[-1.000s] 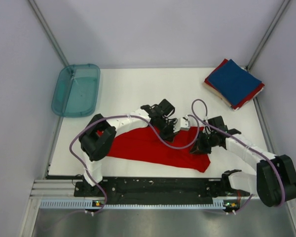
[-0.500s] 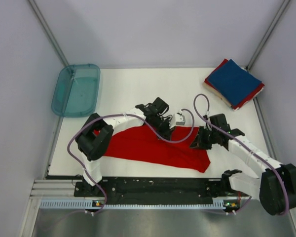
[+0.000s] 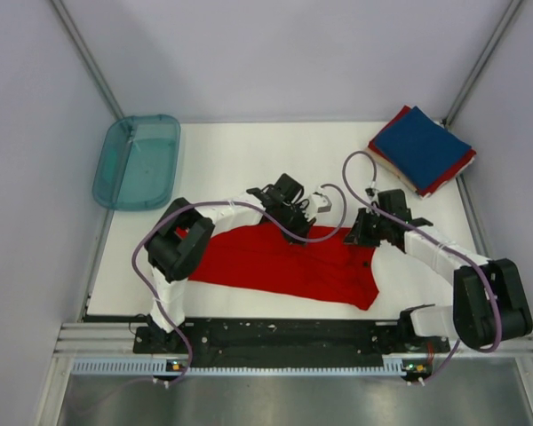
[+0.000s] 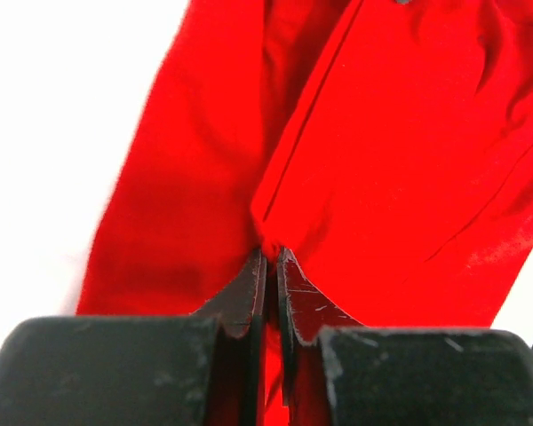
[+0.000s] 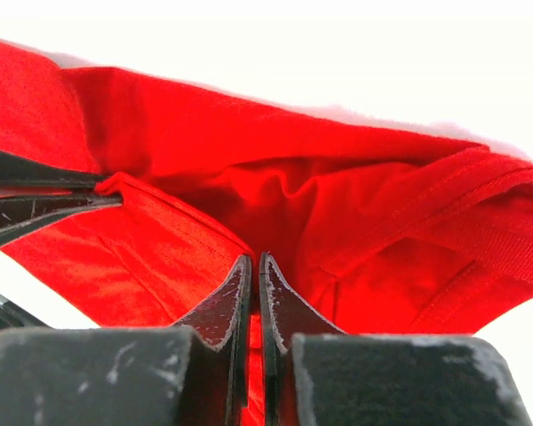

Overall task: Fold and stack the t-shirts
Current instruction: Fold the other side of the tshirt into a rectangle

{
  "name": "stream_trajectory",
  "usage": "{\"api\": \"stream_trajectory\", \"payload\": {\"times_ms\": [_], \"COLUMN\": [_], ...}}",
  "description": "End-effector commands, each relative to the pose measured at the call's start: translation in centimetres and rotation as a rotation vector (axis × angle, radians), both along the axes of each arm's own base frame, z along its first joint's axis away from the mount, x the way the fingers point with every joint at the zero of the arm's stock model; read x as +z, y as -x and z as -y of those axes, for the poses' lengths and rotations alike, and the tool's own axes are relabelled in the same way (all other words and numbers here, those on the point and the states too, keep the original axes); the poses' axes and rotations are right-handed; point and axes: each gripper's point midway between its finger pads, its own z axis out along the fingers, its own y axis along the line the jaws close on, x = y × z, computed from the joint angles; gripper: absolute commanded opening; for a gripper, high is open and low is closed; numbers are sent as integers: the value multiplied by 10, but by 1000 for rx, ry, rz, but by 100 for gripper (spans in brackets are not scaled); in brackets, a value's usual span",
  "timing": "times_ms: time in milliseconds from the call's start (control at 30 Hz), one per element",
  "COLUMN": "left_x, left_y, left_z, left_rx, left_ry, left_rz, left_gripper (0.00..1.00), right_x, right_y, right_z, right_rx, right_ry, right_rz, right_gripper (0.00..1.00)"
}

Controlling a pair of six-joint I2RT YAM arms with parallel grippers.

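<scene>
While the tabletop (image 3: 249,160) carries the red shirt (image 3: 266,266) spread out along its near edge, w/ the folded stack (image 3: 422,149) at the far right corner, left pincer (image 4: 268,257) & right pincer (image 5: 253,262) each pinch cloth at its far edge. Risk: thin grips slip, or uneven pull bunches the fold.

Top external camera fixed high behind arm bases, looks down over whole white counter (image 3: 249,151). Left wrist camera rides close, sighting along left fingers (image 4: 244,297) onto red t-shirt (image 4: 400,133). Right wrist camera equally tight behind right fingers (image 5: 231,302). All three share same cloth, near counter's front edge.
</scene>
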Motion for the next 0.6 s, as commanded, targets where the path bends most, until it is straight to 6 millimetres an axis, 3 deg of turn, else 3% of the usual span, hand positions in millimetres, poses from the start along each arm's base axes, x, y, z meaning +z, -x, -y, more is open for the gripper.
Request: {"api": "stream_trajectory", "payload": {"times_ms": [0, 100, 167, 200, 300, 467, 567], "left_x": [15, 13, 11, 9, 10, 41, 61], "left_y": [-23, -21, -23, -23, -31, -53, -47], "left_z": [6, 6, 4, 3, -3, -9, -4], "left_rx": [81, 80, 88, 90, 103, 100, 12], "left_ry": [29, 28, 16, 5, -28, -63, -29], "left_rz": [70, 54, 60, 63, 105, 248, 267], "left_gripper": [4, 7, 23, 30, 35, 42, 53], "right_x": [14, 6, 3, 2, 6, 18, 21], "right_y": [-30, -32, -35, -37, -40, -33, -28], "right_z": [3, 4, 8, 11, 22, 55, 59], "right_rx": [8, 15, 3, -7, -41, -170, -205], "right_ry": [31, 44, 72, 89, 146, 290, 291], "right_rz": [115, 95, 90, 89, 81, 46, 44], "right_gripper": [0, 1, 5, 9, 27, 31, 31]}}
